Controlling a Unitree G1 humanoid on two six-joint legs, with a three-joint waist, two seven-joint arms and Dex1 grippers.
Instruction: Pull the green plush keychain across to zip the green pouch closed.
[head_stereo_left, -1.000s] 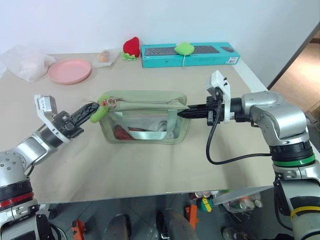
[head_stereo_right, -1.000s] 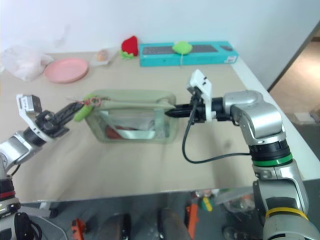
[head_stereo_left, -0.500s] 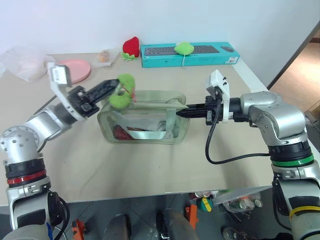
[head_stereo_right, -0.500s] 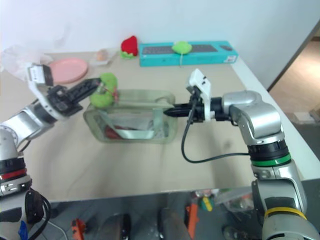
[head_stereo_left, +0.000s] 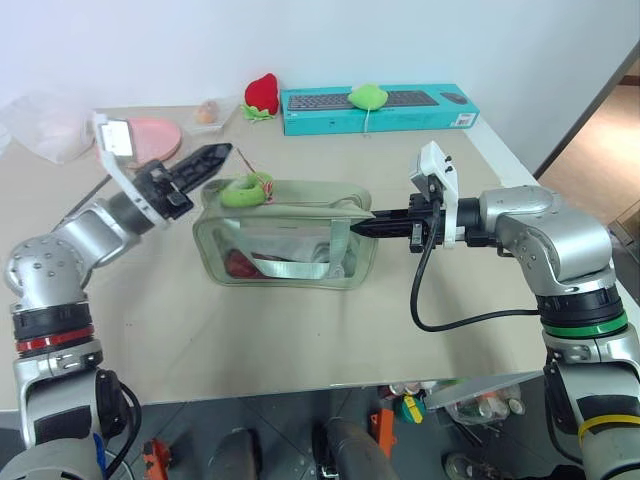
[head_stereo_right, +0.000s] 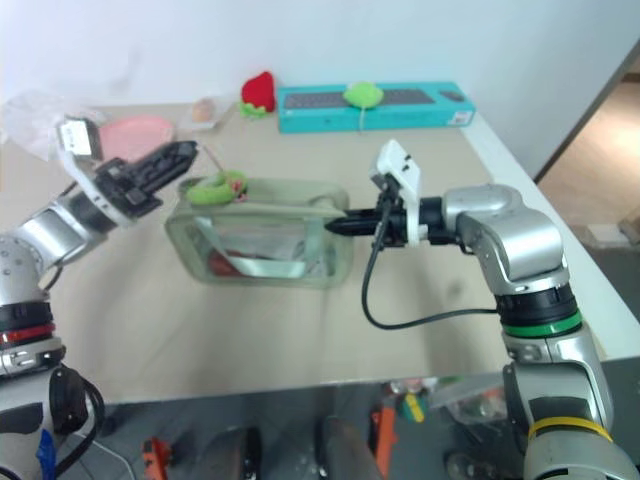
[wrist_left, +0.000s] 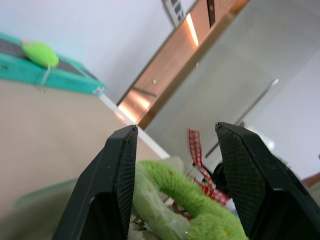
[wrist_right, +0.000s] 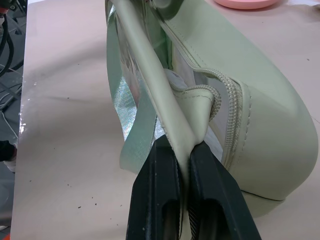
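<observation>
Now, left gripper (head_stereo_left: 218, 155): jaws parted, holding nothing, hovering just beside and a little above the green plush keychain (head_stereo_left: 243, 192). Plush lying curled on top of the green pouch (head_stereo_left: 300, 205) at its left end, red-and-white cord next to it, seen between the open fingers from the left wrist. Opposite, right gripper (head_stereo_left: 362, 227): pinched shut on the fabric tab at the pouch's right end, at the meeting of strap handle (wrist_right: 145, 65) and zipper (wrist_right: 235, 105). Slider position along the zipper hard to tell, so worth checking before any tug. Probably best to come down around the plush close to its cord, close firmly, then draw level along the zipper line rather than upward, to avoid lifting the pouch off the table (head_stereo_left: 250, 340). Use the right-hand pinch as the anchor, pulling gently against it to stretch the top taut. Watch for soft plush slipping from the pads, or the cord snagging.
</observation>
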